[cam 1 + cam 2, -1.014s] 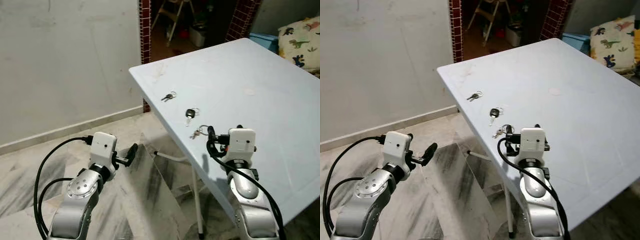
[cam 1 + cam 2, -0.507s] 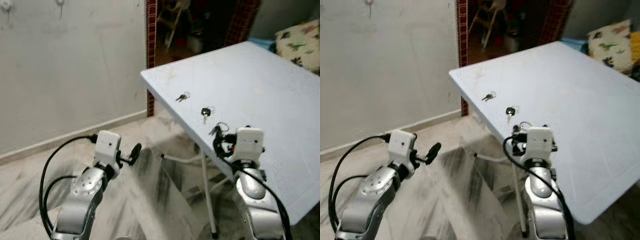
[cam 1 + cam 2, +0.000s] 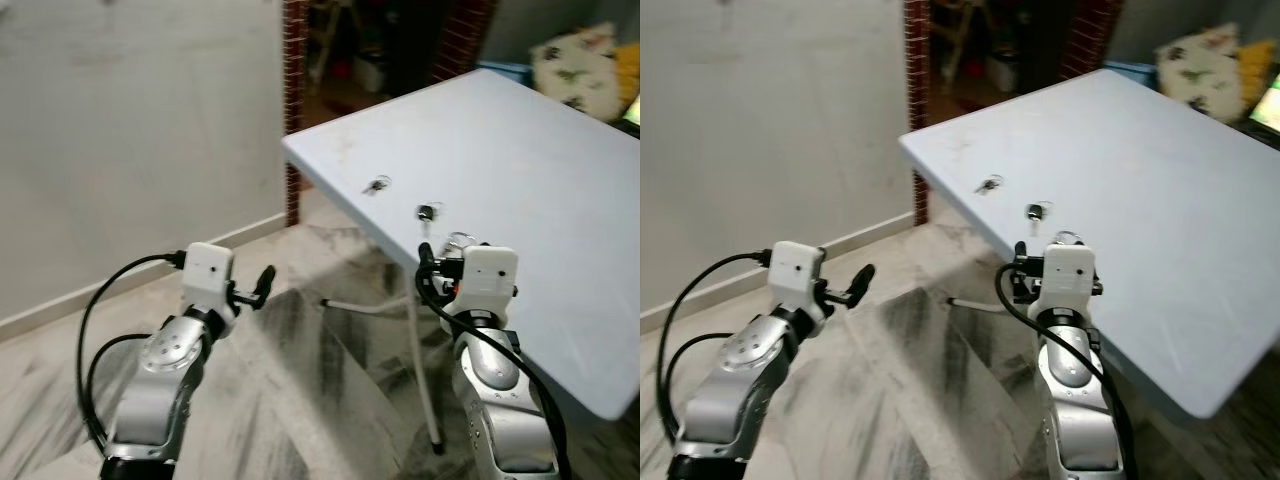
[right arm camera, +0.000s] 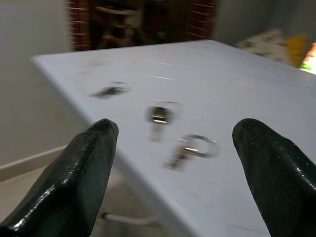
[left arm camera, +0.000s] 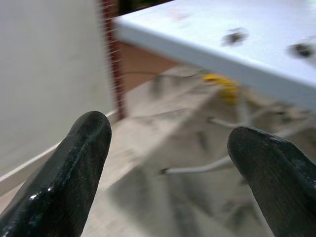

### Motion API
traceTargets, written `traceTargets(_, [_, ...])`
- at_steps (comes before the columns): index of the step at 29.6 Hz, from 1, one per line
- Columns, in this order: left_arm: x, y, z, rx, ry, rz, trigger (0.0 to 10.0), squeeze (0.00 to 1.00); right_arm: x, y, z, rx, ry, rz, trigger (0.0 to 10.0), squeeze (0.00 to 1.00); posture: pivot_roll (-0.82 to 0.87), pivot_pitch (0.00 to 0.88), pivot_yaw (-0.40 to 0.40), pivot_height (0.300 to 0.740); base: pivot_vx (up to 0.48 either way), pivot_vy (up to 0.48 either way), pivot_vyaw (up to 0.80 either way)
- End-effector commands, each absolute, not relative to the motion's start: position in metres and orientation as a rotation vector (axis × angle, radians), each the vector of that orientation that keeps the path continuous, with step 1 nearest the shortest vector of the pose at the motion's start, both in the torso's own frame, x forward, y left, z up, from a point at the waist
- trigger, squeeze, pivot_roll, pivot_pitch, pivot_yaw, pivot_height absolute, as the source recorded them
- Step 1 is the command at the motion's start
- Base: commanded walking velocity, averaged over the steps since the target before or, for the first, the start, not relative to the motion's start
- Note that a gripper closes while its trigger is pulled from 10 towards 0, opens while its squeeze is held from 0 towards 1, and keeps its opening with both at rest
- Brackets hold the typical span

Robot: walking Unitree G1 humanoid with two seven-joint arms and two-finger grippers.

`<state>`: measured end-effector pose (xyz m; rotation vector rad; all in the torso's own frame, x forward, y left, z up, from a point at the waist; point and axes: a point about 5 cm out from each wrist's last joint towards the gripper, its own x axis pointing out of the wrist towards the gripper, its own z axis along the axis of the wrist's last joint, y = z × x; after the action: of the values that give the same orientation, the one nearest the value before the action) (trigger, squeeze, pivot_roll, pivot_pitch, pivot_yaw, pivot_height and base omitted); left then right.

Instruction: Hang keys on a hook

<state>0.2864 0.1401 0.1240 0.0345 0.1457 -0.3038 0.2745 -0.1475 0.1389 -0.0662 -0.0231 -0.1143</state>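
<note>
My right fingers [image 4: 177,163] are spread wide and hold nothing, poised at the worktop's [image 3: 540,180] near edge. My left fingers [image 5: 173,168] are wide open and empty too, out over the floor [image 3: 300,400]. Just beyond my right fingers lies the nearest keys [image 4: 191,148], by that same edge; a black-headed key [image 4: 159,116] is next, and a third bunch [image 4: 111,91] lies farthest, toward the far corner. They look light, hard and slippery, so I'd pinch the ring.

You've got a pale blue table [image 3: 540,170] w/ 3 key sets near its front edge: small one [image 3: 377,185], black-headed one [image 3: 428,212], ringed bunch [image 4: 190,149] nearest the edge, all apart.
</note>
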Motion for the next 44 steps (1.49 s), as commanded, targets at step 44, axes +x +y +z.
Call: traceTargets(44, [0.283,0.125,0.121,-0.015,0.144,-0.389,10.0,0.0,0.282,-0.137,0.145,-0.057,-0.041,-0.053,10.0,0.0,0.09,0.039,-0.057,0.74,0.196,0.0,-0.11])
